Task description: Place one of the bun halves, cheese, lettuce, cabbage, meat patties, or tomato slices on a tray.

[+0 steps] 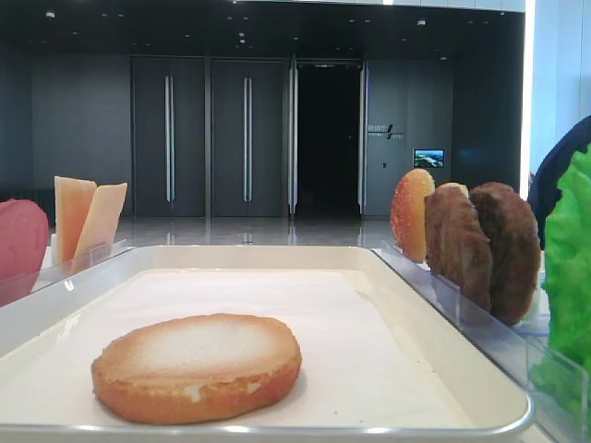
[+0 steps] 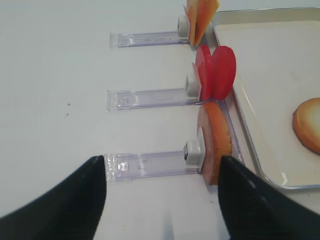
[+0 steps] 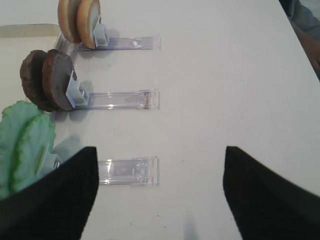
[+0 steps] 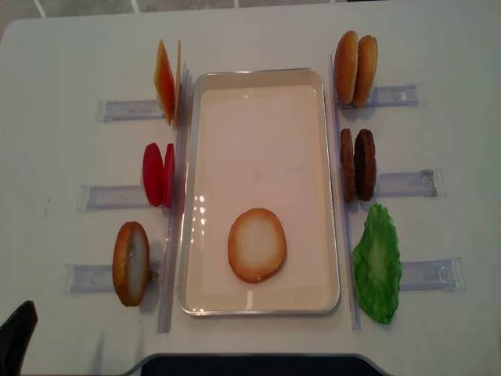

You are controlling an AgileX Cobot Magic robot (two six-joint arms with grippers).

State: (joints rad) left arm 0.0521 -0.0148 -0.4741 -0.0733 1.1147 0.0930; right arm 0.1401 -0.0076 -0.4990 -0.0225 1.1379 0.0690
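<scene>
Fingers of the left gripper [image 2: 162, 200] stand wide apart, matte black, grasping nothing above the bare white table [image 2: 60, 100]. Right gripper [image 3: 160, 197] likewise spread and empty. One bun half [image 4: 257, 244], round, pale floury face up with golden-brown crust, lies flat inside the tray [image 4: 258, 309], a cream rectangle with rounded corners and glossy raised rim. Clear plastic racks [image 4: 117, 110] beside it hold upright cheese [image 4: 166, 81], smooth red tomato slices [image 4: 157, 174], rough brown meat patties [image 4: 358, 164] and frilly green lettuce [image 4: 377, 265].
</scene>
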